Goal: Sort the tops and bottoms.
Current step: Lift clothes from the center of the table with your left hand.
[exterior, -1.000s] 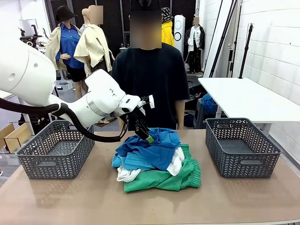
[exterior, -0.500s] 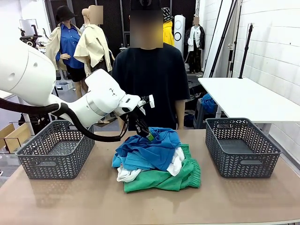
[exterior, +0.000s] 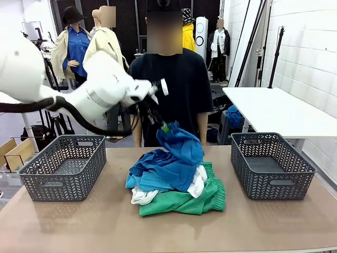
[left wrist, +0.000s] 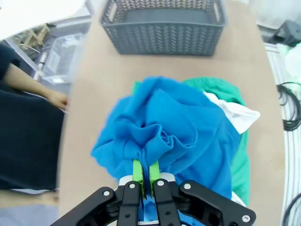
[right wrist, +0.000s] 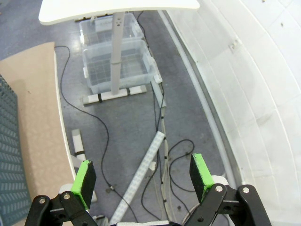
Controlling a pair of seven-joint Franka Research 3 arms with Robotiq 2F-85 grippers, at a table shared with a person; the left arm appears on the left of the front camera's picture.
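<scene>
A pile of clothes lies mid-table: bright blue tops, a white top and green bottoms underneath. My left gripper is shut on a fold of the upper blue top, which hangs up from the pile. In the left wrist view the green pads pinch the blue top, with the green bottoms and white top beyond it. My right gripper stands open with nothing between its fingers, over the floor beside the table.
Two grey mesh baskets stand on the table, one at the left and one at the right. A person in a black shirt stands at the far edge behind the pile. Cables and plastic bins lie on the floor.
My left gripper closed on the blue top and rose up and slightly back, pulling that part of the cloth off the pile. The rest of the pile stayed put.
</scene>
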